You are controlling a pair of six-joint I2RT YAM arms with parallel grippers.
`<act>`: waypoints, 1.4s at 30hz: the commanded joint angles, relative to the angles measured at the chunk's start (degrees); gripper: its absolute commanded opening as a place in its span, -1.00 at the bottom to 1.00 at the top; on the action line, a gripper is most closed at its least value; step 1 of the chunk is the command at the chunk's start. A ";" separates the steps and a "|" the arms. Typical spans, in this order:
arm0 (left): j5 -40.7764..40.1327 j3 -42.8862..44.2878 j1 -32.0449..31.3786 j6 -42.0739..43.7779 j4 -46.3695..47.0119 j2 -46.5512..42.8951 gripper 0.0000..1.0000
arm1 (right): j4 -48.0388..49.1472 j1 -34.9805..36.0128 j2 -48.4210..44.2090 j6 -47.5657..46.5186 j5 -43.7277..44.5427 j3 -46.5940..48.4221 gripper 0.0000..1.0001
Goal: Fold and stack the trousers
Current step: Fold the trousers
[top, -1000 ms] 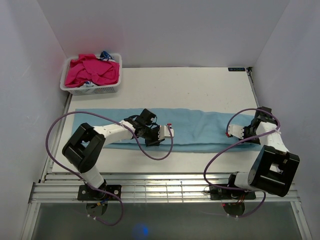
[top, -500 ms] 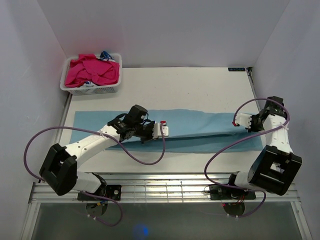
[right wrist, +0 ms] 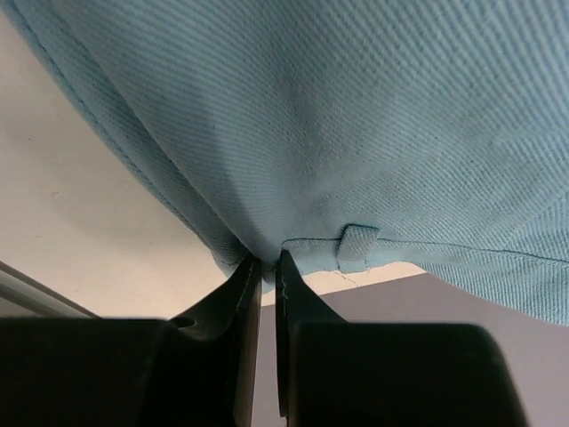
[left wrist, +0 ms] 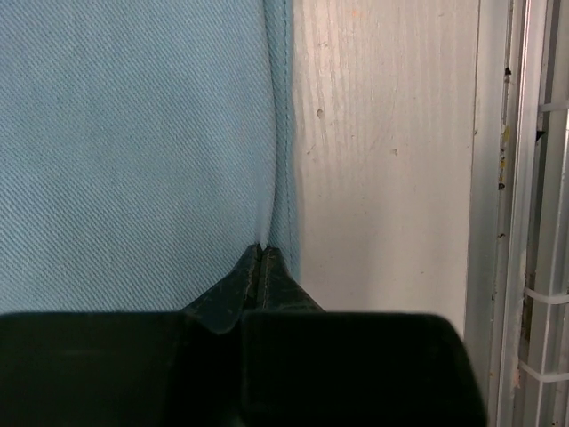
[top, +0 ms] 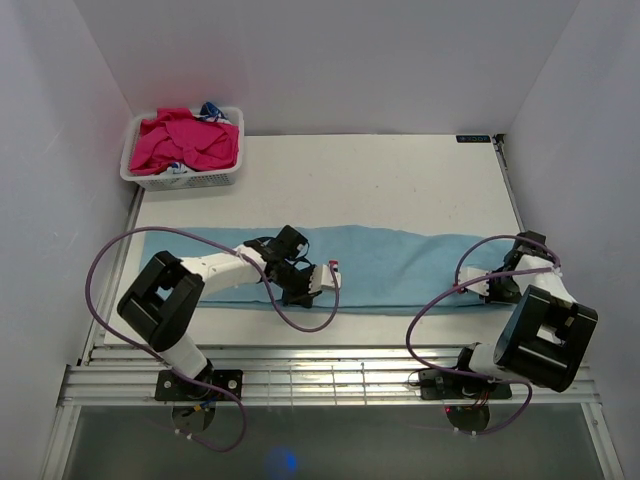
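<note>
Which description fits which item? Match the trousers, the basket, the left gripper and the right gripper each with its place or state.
Items:
1 trousers
2 basket
3 left gripper
4 right gripper

Descriptions:
A at the far left corner of the table, holding pink clothes
B shut on the garment's seamed long edge, about mid-length
C spread in a long light blue strip across the table
D shut on the garment at its right end

Pairs: 1-C; 2-A; 3-B; 4-D
</note>
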 commanded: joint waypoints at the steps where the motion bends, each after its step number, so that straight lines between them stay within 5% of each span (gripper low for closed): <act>1: -1.00 1.19 0.06 1.05 -4.88 1.09 -0.80 | 5.72 -0.71 1.64 -0.19 3.07 1.35 -0.85; 4: -1.26 2.08 0.15 2.46 -8.13 0.75 -0.29 | 4.58 -0.71 2.17 1.91 2.81 4.06 -0.57; 5: -0.57 2.16 0.32 3.16 -9.61 -1.95 -0.21 | 2.05 -0.89 1.91 2.62 1.50 5.39 -0.11; 8: 3.28 2.43 0.50 2.21 -10.86 -10.98 0.20 | -6.80 -2.29 1.12 5.16 -5.35 13.90 0.50; 12: 4.81 4.10 0.68 -5.69 -8.32 -20.58 0.50 | -18.60 -3.00 2.78 10.43 -14.06 26.56 0.54; 15: -3.33 4.54 0.94 -14.55 -1.39 -21.93 0.71 | -23.62 -2.74 6.73 19.03 -20.39 34.83 0.54; 16: -5.72 4.97 1.03 -16.42 0.11 -21.15 0.95 | -24.24 -1.69 10.05 22.10 -22.66 36.58 0.52; 19: -6.90 9.71 3.57 -23.97 5.30 -14.85 0.96 | -26.97 1.30 17.52 35.02 -26.79 44.05 0.40; 24: 4.35 28.06 9.72 -33.03 2.76 2.04 0.96 | -26.27 2.98 26.33 51.73 -30.33 54.68 0.31; 33: 3.64 52.95 10.52 -37.26 4.27 26.19 0.96 | -20.65 -1.15 32.14 69.41 -25.15 55.94 0.25; 42: 15.25 52.36 10.78 -44.64 12.07 32.12 0.96 | -24.59 -8.09 36.44 75.48 -25.14 57.35 0.49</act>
